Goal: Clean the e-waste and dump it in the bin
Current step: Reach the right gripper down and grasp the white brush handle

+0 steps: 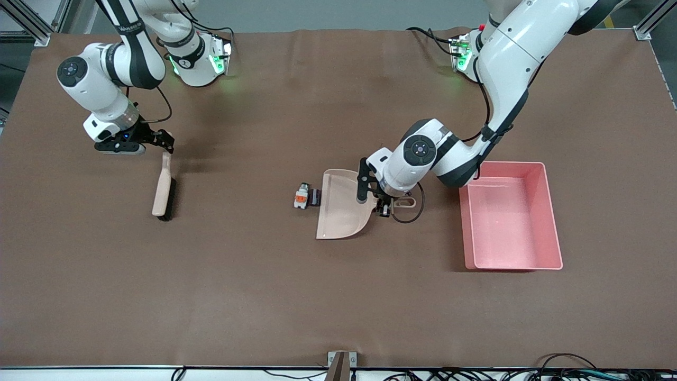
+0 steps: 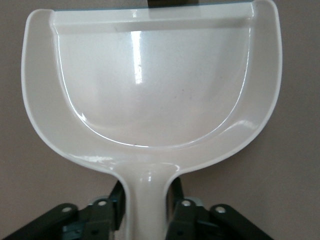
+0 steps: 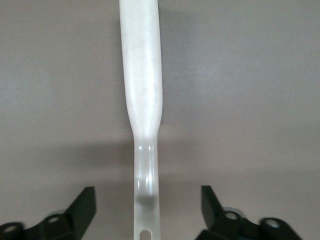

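Note:
Two e-waste bits lie together mid-table: a white-grey part with an orange band (image 1: 301,197) and a small black block (image 1: 315,197). They sit just off the mouth of a beige dustpan (image 1: 341,203) (image 2: 150,85), toward the right arm's end. My left gripper (image 1: 383,206) (image 2: 147,205) is shut on the dustpan's handle (image 2: 147,190), which is raised off the table. The pink bin (image 1: 552,222) stands beside the dustpan handle, toward the left arm's end. My right gripper (image 1: 166,144) (image 3: 147,205) is open, its fingers wide on either side of a brush handle (image 3: 142,100), not touching it.
The brush (image 1: 163,190), with a beige handle and black bristles, lies on the brown mat toward the right arm's end. Inside, the bin shows only its bare floor. A cable loop (image 1: 412,211) hangs beside the dustpan handle.

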Motion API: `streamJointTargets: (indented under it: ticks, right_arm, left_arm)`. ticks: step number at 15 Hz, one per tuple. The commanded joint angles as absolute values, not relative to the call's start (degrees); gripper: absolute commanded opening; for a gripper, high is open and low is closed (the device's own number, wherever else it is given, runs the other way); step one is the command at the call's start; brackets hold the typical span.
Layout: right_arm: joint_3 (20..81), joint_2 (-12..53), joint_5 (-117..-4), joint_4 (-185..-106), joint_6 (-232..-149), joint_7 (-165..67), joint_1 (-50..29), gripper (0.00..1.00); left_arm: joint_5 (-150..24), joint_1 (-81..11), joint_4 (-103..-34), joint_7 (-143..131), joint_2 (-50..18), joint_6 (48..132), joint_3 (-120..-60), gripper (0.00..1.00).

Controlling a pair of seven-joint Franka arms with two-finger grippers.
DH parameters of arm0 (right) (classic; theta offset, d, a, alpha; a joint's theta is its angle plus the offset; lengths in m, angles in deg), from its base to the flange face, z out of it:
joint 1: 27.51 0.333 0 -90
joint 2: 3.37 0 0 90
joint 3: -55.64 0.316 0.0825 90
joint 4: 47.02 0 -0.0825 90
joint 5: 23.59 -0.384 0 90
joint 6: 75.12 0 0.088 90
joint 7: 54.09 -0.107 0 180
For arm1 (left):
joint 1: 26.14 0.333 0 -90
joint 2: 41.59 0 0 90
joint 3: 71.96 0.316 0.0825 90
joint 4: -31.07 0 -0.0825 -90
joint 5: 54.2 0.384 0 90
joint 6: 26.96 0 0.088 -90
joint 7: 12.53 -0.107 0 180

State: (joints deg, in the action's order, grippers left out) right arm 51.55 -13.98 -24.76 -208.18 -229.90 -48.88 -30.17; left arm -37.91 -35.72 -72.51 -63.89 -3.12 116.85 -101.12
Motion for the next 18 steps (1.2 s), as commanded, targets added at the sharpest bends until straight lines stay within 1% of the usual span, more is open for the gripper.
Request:
streamJointTargets:
  ticks: [1,3,6,8,10,12,13,14,18]
  right_arm:
    - [51.69,-12.17,-25.52,-210.23,-234.89,-48.9,-29.01,0.73]
    - [51.69,-10.76,-25.52,-210.23,-236.31,-48.9,-28.92,0.72]
    - [51.69,-9.61,-25.52,-210.32,-237.45,-48.72,-28.92,0.72]
    - [51.69,-9.44,-25.52,-210.32,-237.45,-48.72,-28.83,0.69]
    - [51.77,-8.74,-25.52,-210.4,-238.59,-48.72,-28.83,0.62]
    - [51.77,-8.12,-25.52,-210.41,-239.03,-48.72,-28.83,0.51]
    - [51.77,-7.94,-25.52,-210.41,-239.12,-48.72,-28.83,0.48]
    - [51.69,-7.51,-25.52,-210.41,-239.47,-48.72,-28.83,0.47]
    - [51.77,-6.71,-25.52,-210.32,-240.0,-48.72,-28.83,0.29]
  left_arm:
    - [-36.97,-35.54,-71.76,-64.21,-2.04,117.36,-101.4,0.31]
    - [-36.97,-35.63,-71.76,-63.95,-2.04,117.36,-101.4,0.23]
    - [-36.97,-35.46,-71.85,-63.69,-2.3,117.1,-101.4,0.21]
    - [-37.06,-35.46,-71.76,-63.6,-2.3,117.09,-101.4,0.19]
    - [-36.97,-35.72,-71.76,-63.42,-2.47,117.01,-101.31,0.15]
    - [-37.06,-35.81,-71.06,-63.42,-2.74,116.48,-101.23,0.14]
    - [-36.97,-35.55,-71.06,-63.42,-2.74,116.48,-101.23,0.13]
    - [-37.06,-35.54,-70.97,-63.51,-2.74,116.13,-101.23,0.12]
    - [-36.97,-36.16,-67.2,-63.08,-2.83,107.62,-101.23,0.09]
